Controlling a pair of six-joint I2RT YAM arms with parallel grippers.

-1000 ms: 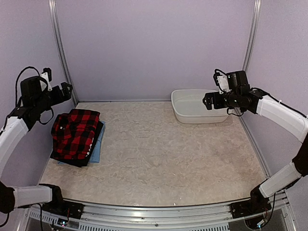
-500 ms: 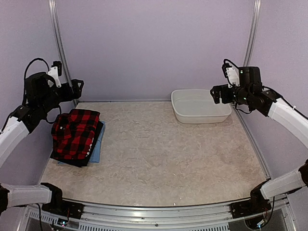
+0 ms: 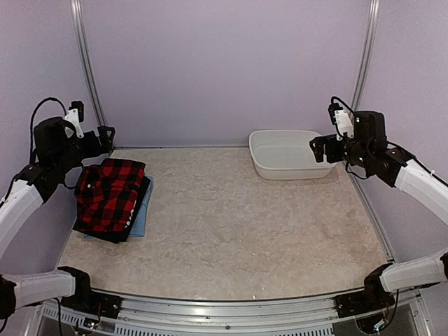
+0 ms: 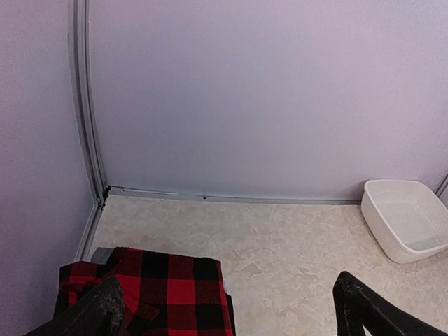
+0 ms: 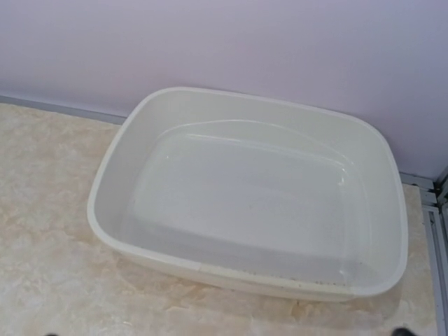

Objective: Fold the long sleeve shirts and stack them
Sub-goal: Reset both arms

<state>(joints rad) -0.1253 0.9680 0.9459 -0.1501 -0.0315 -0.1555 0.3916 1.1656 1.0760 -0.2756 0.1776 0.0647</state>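
The long sleeve shirts lie folded in a stack at the table's left side. The red-and-black checked flannel shirt (image 3: 108,192) is on top, with a light blue one (image 3: 139,218) and a dark edge showing beneath. The flannel also shows in the left wrist view (image 4: 164,287), with a grey corner (image 4: 102,254) behind it. My left gripper (image 3: 105,135) hangs open and empty above the stack's far edge, its fingers (image 4: 94,313) wide apart. My right gripper (image 3: 316,148) is raised at the basin's right end, empty; only its fingertips show, far apart, at the bottom edge of its wrist view.
A white oval plastic basin (image 3: 260,166) stands empty at the back right; it shows in the left wrist view (image 4: 373,224) and fills the right wrist view (image 5: 210,271). Purple walls with metal corner posts (image 3: 84,70) enclose the table on three sides.
Both arms have shifted in the air: the right gripper moved right, away from over the basin, and the left gripper rose then dipped a little. The shirt stack has not moved.
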